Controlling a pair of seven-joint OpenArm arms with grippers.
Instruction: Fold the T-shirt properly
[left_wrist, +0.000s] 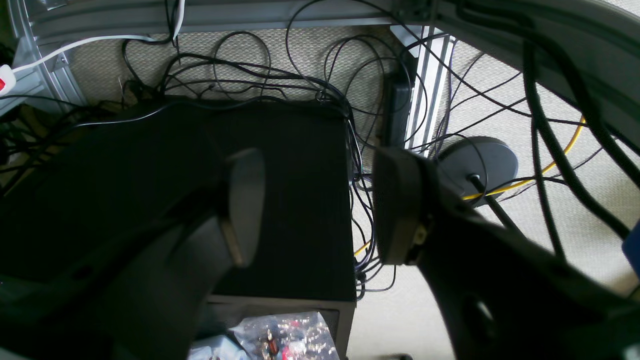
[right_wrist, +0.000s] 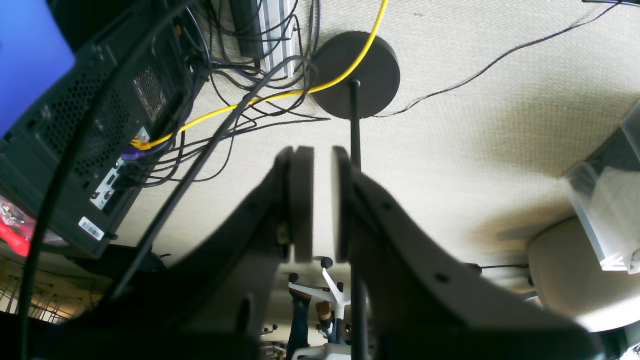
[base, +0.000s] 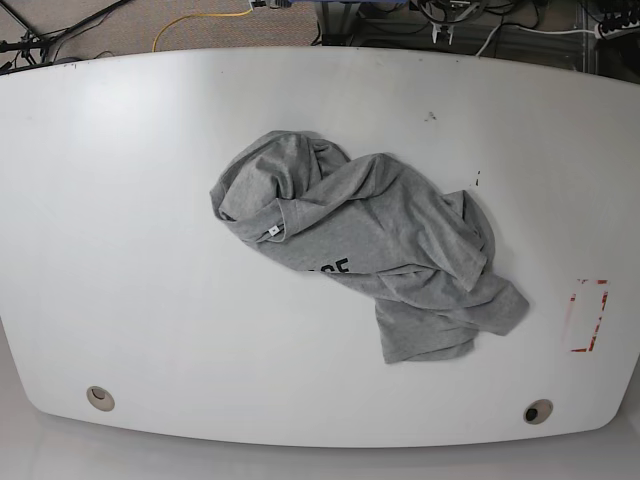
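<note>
T-shirt (base: 370, 250) lies crumpled mid-worktop (base: 120, 200), while left gripper (left_wrist: 315, 205) fingers stand apart and empty, right gripper (right_wrist: 317, 200) fingers nearly closed on nothing.

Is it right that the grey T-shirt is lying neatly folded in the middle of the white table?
Not quite. In the base view the grey T-shirt is in the middle of the white table, but it lies crumpled in a heap, not neatly folded.

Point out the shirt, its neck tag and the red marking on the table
T-shirt (base: 400, 240): base view, on the grey chest fabric.
Neck tag (base: 272, 231): base view, on the small white tag at the collar.
Red marking (base: 588, 316): base view, inside its outline, near the table's right edge.
</note>
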